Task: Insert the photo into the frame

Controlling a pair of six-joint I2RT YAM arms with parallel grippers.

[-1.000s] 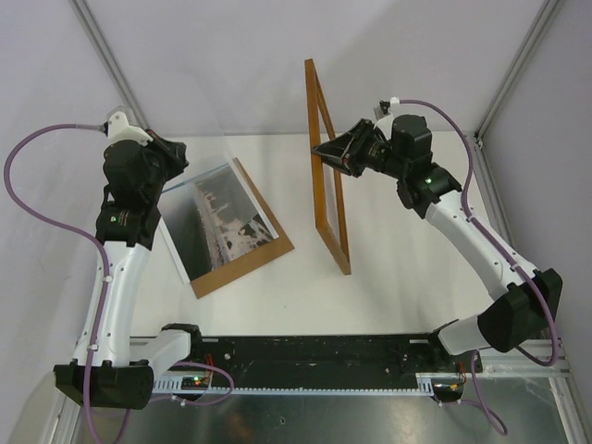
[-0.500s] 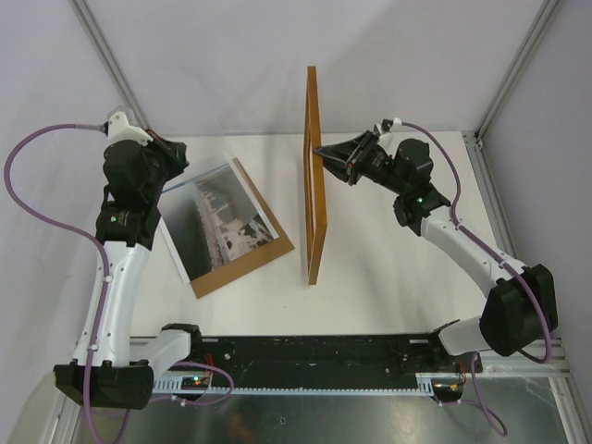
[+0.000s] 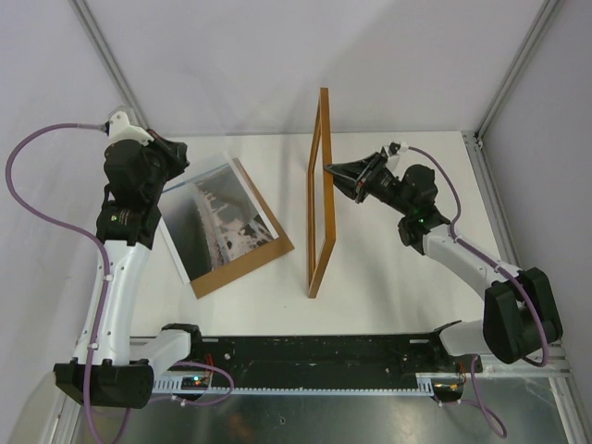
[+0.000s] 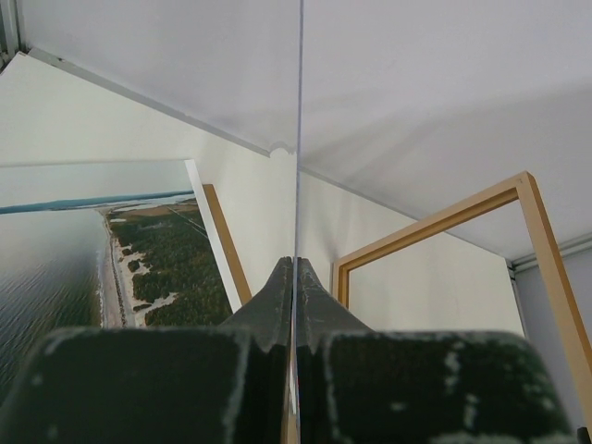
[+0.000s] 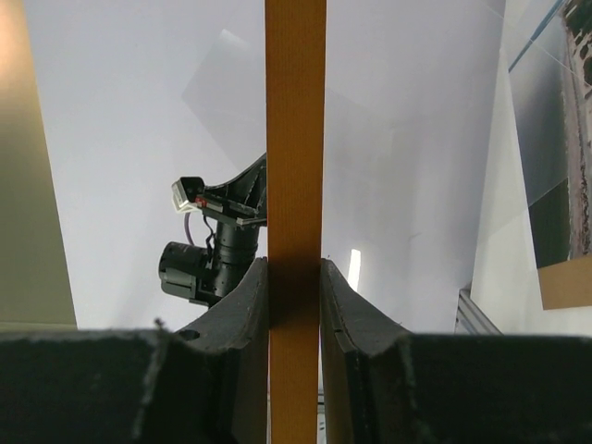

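The frame [image 3: 319, 190] is held up on one long edge above the middle of the table, its opening facing sideways. My right gripper [image 3: 330, 169] is shut on its right-hand long rail, which runs between the pads in the right wrist view [image 5: 295, 139]. The photo [image 3: 217, 222] lies flat on a brown backing board [image 3: 271, 250] at the left. My left gripper [image 3: 180, 157] is at the photo's far-left corner, shut on a thin clear sheet [image 4: 298, 139] seen edge-on. The left wrist view also shows the photo [image 4: 55, 268] and the frame [image 4: 548, 268].
Grey walls enclose the table on three sides, with metal corner posts [image 3: 102, 55] at the back left and back right. A black rail [image 3: 314, 356] runs along the near edge between the arm bases. My left gripper [image 5: 208, 264] shows behind the frame rail.
The frame has swung round in my right gripper: its near end moved left and the far end now points slightly right. The right gripper moved a little right and nearer. The left arm has not moved.
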